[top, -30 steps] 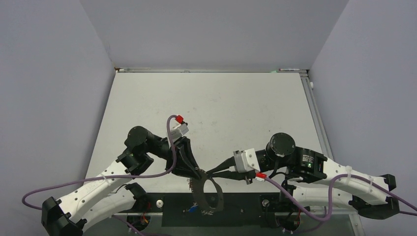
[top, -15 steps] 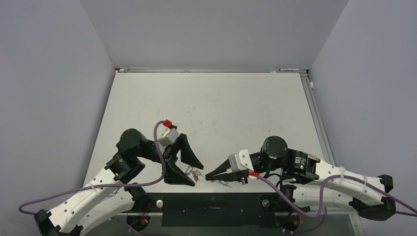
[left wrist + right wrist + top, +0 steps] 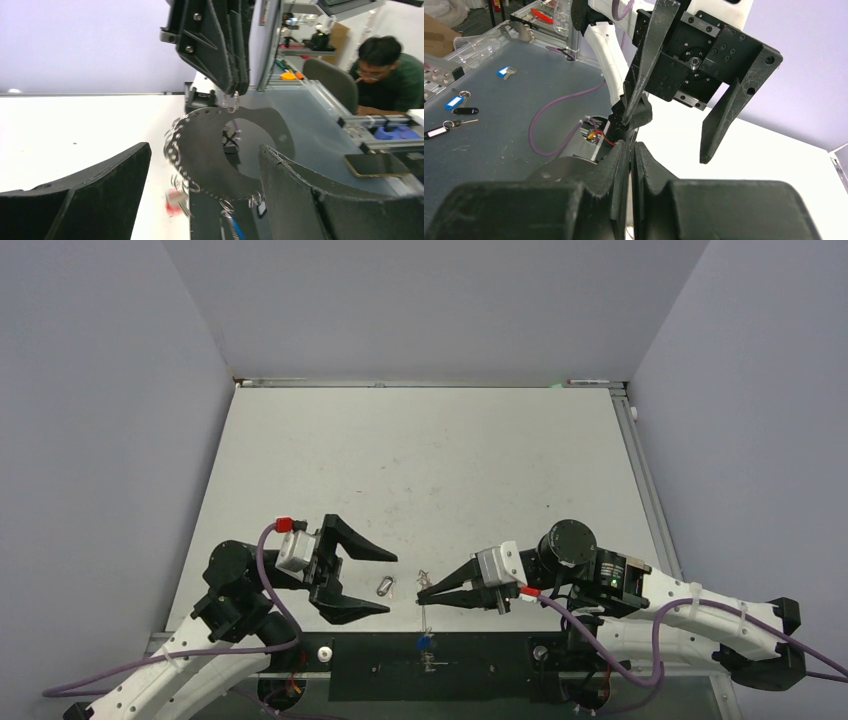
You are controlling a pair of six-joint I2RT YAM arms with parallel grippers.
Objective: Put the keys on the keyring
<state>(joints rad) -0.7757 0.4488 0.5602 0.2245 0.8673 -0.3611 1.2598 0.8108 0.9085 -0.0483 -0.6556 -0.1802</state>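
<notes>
From above, the keys (image 3: 385, 585) are lying on the pale table (image 3: 420, 470), a tiny silvery bunch sitting between the tips of the left gripper (image 3: 391, 584), whose black fingers are standing wide apart and holding nothing; that arm is reaching in from the left; the right gripper (image 3: 424, 592) is pointing at it from the other side, fingers pressed together on the rim of the keyring (image 3: 425, 618), which is hanging edge-on over the table's near edge with a blue tag (image 3: 425, 643) dangling below. Through the left wrist camera, the keyring (image 3: 210, 150) is showing as a flat dark hoop with small holes along its rim, hanging from the right gripper (image 3: 232, 92) between the left one's spread fingers (image 3: 75, 200); a red tag (image 3: 174, 202) is blurring beneath it. Through the right wrist camera, its own fingers (image 3: 621, 165) are sitting tight together, though I cannot make out the ring there; the left gripper (image 3: 664, 140) is facing them, gaping.
</notes>
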